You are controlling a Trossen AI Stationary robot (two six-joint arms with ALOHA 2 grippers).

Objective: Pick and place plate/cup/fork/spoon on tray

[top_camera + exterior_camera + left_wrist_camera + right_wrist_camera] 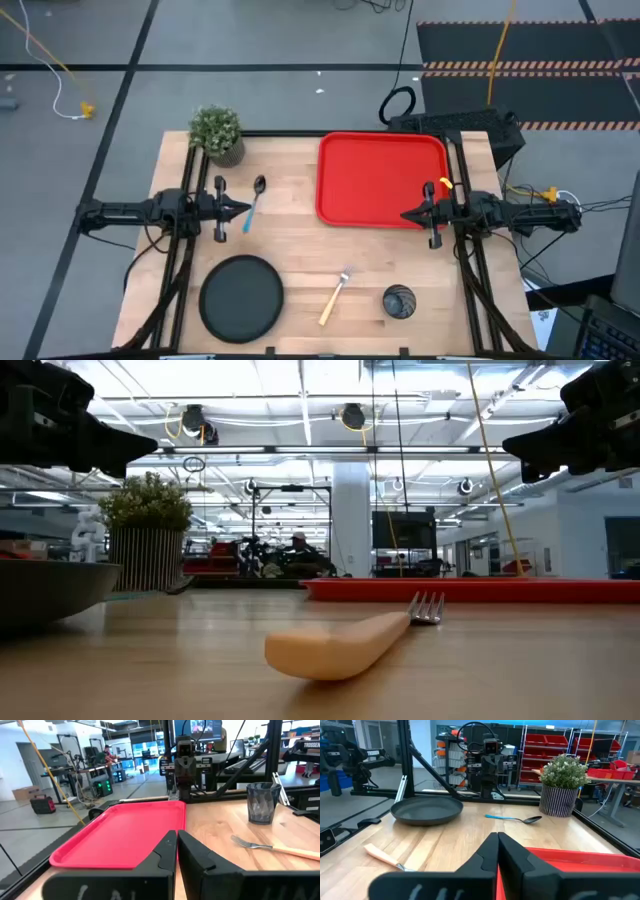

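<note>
The red tray (382,178) lies at the table's far right, with nothing on it. The black plate (241,297) rests flat near the front left. The fork (334,298) lies in front of the tray, its tines toward the tray. The dark cup (399,301) stands upright to the fork's right. The blue-handled spoon (254,201) lies at the left. My left gripper (247,209) is shut and hovers above the table beside the spoon. My right gripper (406,214) is shut over the tray's near right edge. Both hold nothing.
A potted green plant (217,133) stands at the table's far left corner. Bare wood lies between the plate and the tray. Black frame rails run along the table's left and right sides.
</note>
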